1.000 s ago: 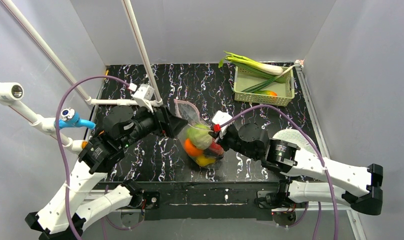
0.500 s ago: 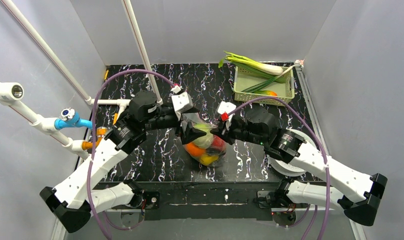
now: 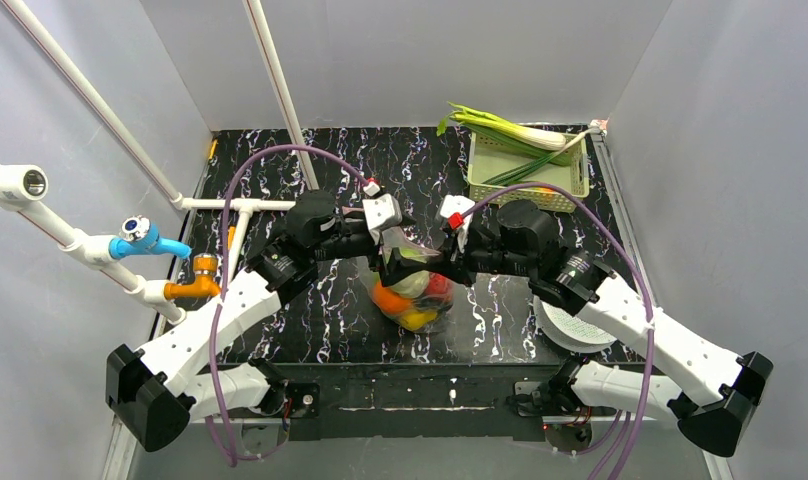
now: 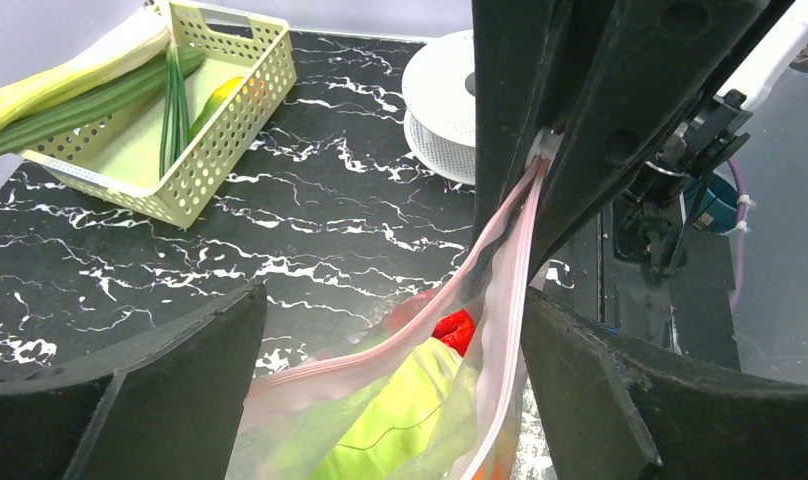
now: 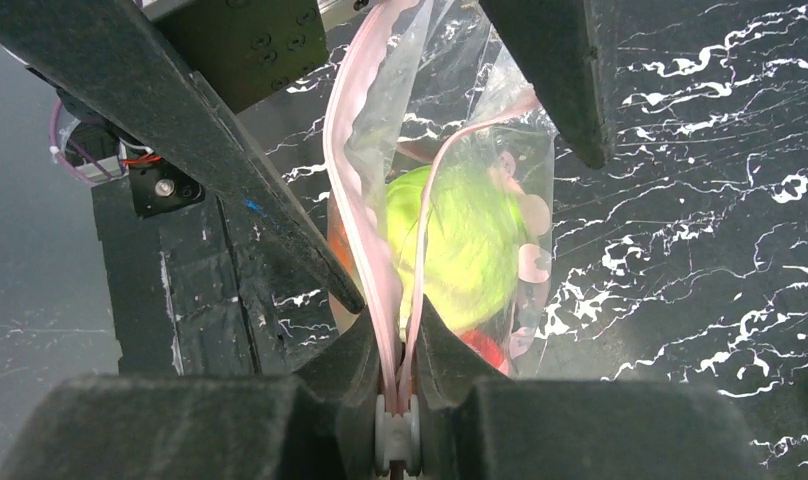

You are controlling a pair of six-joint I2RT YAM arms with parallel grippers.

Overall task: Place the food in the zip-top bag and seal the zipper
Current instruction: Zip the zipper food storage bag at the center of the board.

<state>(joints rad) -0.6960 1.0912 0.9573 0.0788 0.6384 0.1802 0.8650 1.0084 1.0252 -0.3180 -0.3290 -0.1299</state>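
Two states: right hand [image 5: 400,345] pinches zipper [image 5: 352,210] (pink strip); left hand [image 4: 392,300] gapes wide.

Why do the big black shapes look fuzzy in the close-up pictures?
Left wrist view: fingers of the left gripper sit too close to the lens, soft-edged; the mesh basket behind is sharp. Right wrist view: the right gripper, pinching the zipper, is blurred likewise.

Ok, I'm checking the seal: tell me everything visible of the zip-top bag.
The zip-top bag is clear, crinkly thin plastic holding green, red, orange and yellow toy food. The right gripper pinches one end of its pink zipper, holding it up; beyond that the two strips gape apart, so it's unsealed. The open left gripper straddles the mouth. Its loaded bottom seems to rest on the black marbled table.
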